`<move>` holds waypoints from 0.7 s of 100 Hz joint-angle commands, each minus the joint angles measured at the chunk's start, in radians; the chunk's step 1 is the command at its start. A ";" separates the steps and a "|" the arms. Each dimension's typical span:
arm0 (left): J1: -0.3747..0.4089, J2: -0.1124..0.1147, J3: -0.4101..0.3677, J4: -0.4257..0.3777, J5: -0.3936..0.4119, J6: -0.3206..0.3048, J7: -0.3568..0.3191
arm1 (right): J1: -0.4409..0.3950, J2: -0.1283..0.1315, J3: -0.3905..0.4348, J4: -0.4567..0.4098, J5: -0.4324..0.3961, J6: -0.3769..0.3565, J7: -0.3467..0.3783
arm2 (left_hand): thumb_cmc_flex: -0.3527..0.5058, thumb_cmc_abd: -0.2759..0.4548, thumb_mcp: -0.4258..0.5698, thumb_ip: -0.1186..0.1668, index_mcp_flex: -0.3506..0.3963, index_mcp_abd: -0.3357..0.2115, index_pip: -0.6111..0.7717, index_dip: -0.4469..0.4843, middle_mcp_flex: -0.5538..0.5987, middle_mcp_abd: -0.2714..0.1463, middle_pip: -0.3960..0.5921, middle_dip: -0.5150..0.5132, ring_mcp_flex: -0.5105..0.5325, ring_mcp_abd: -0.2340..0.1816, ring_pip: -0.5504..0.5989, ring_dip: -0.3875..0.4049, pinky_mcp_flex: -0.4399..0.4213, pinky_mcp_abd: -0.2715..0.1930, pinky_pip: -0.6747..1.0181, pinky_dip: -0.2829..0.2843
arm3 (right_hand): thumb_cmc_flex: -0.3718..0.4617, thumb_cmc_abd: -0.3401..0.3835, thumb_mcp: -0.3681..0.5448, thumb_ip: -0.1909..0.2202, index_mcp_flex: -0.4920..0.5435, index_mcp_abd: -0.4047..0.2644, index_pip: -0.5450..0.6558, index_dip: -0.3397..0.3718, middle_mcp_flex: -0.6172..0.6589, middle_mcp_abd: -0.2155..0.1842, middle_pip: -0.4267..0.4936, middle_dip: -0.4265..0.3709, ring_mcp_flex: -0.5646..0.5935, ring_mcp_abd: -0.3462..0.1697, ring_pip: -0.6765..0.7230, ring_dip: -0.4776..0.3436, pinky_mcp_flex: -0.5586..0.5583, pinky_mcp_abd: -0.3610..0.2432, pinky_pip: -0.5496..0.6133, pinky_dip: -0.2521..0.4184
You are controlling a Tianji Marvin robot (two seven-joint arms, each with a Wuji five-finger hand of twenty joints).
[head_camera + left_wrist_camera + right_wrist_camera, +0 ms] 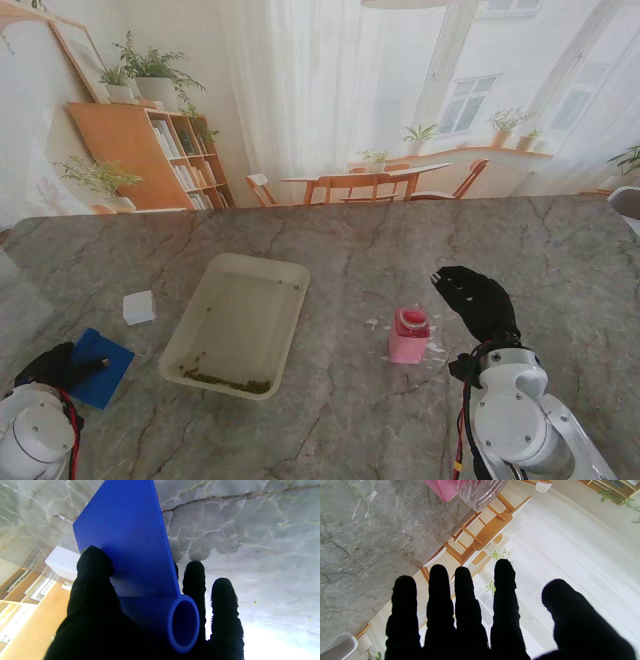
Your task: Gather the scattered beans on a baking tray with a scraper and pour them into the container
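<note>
- Nearest your stand camera, at the table's near left corner, your black-gloved left hand (52,366) grips the flat blue plastic scraper (101,367). The wrist view shows the thumb (93,565) pressed on the blade face and the other fingers behind the tubular handle (183,623), a pinch that probably keeps the blade stiff for pushing.
- You hold the scraper low over the grey marble table (340,240), blade pointing away from the wrist; whether its edge touches the stone I cannot tell.
- Just beyond the scraper, farther from you, sits a small white block (139,307), apart from everything else.
- Right of that lies the cream rectangular baking tray (285,325), with the small dark beans (228,381) mostly banked along its near edge, so gathering looks largely done or barely needed, and the scraper is well apart from the tray.
- Farther right stands the pink container with a clear open mouth (409,335), upright, between tray and right arm, handy for receiving a pour.
- Your right hand (478,298) hovers just beside the container, fingers (438,590) spread and straight, holding nothing, likely waiting to take the tray or steady the container.
</note>
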 commanded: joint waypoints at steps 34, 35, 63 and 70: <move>0.021 0.010 0.014 0.022 0.147 -0.069 -0.030 | 0.004 0.004 -0.003 0.007 -0.004 0.000 0.022 | -0.081 0.087 0.084 0.001 -0.245 0.117 -0.136 -0.177 -0.348 0.079 -0.250 -0.231 -0.346 0.062 -0.387 -0.305 -0.215 0.050 -0.324 -0.165 | -0.002 0.021 -0.017 0.019 0.020 -0.032 0.006 0.011 0.007 -0.017 -0.005 0.014 0.004 -0.012 -0.009 0.010 -0.020 0.008 -0.009 0.020; 0.021 0.010 0.014 0.023 0.148 -0.071 -0.029 | 0.004 0.004 -0.003 0.007 -0.005 0.000 0.022 | -0.084 0.087 0.083 0.001 -0.249 0.118 -0.137 -0.178 -0.352 0.080 -0.251 -0.232 -0.350 0.061 -0.388 -0.306 -0.218 0.050 -0.326 -0.166 | -0.001 0.020 -0.017 0.019 0.020 -0.033 0.006 0.011 0.007 -0.017 -0.005 0.014 0.004 -0.012 -0.009 0.010 -0.019 0.008 -0.008 0.020; 0.004 -0.003 0.011 0.017 0.115 -0.141 0.044 | 0.005 0.004 -0.003 0.007 -0.006 0.000 0.023 | -0.117 0.125 0.087 0.003 -0.233 0.117 -0.111 -0.176 -0.346 0.078 -0.233 -0.235 -0.339 0.037 -0.382 -0.319 -0.202 0.020 -0.353 -0.174 | -0.001 0.021 -0.017 0.019 0.019 -0.034 0.006 0.011 0.006 -0.017 -0.006 0.014 0.003 -0.012 -0.009 0.010 -0.019 0.008 -0.008 0.020; 0.002 -0.007 0.010 -0.003 0.102 -0.155 0.059 | 0.005 0.004 -0.003 0.007 -0.006 0.000 0.023 | -0.114 0.127 0.086 0.002 -0.213 0.113 -0.100 -0.171 -0.324 0.077 -0.226 -0.231 -0.324 0.033 -0.374 -0.316 -0.193 0.014 -0.340 -0.168 | -0.002 0.021 -0.018 0.019 0.020 -0.034 0.006 0.011 0.007 -0.019 -0.006 0.014 0.003 -0.012 -0.009 0.010 -0.019 0.009 -0.008 0.020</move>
